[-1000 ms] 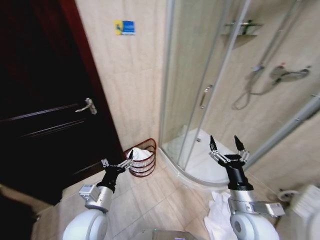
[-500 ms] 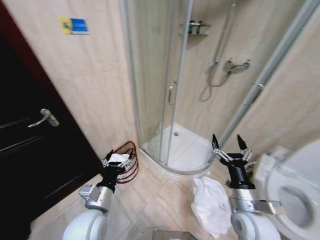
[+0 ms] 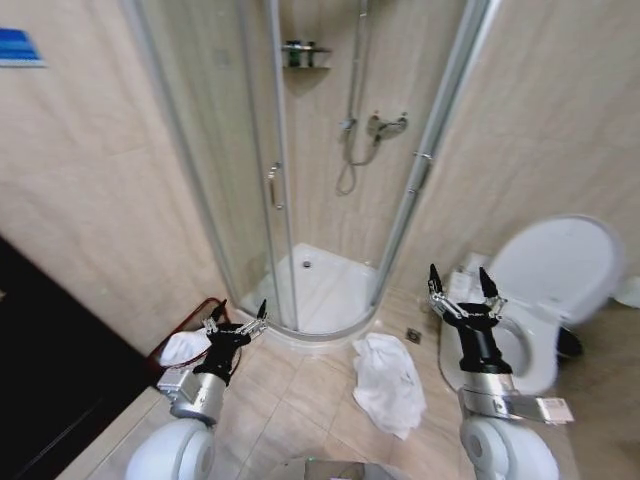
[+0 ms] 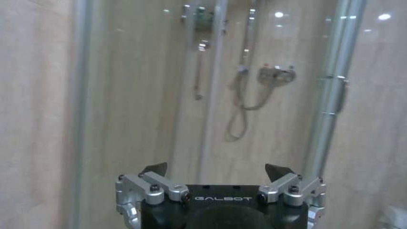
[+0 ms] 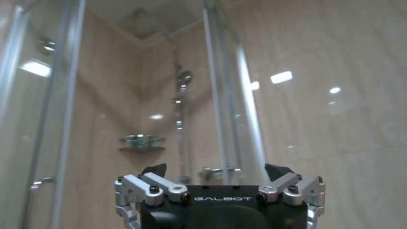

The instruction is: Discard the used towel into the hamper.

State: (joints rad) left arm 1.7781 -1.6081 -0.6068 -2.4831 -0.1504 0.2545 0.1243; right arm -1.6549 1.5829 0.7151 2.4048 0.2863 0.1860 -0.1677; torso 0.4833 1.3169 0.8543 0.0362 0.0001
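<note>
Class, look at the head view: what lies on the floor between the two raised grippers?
In the head view, a crumpled white towel lies on the tiled floor between the left gripper and the right gripper, before the shower tray.

1. Your head camera looks forward and down from above both arms, taking in the shower enclosure (image 3: 300,200), the toilet (image 3: 540,280) and the tiled floor (image 3: 300,400).
2. Your left wrist camera sits just behind its own gripper (image 4: 219,171), facing the shower's glass up close.
3. Your right wrist camera faces upward along the enclosure; both wrist views share the shower hose (image 5: 181,124).
</note>
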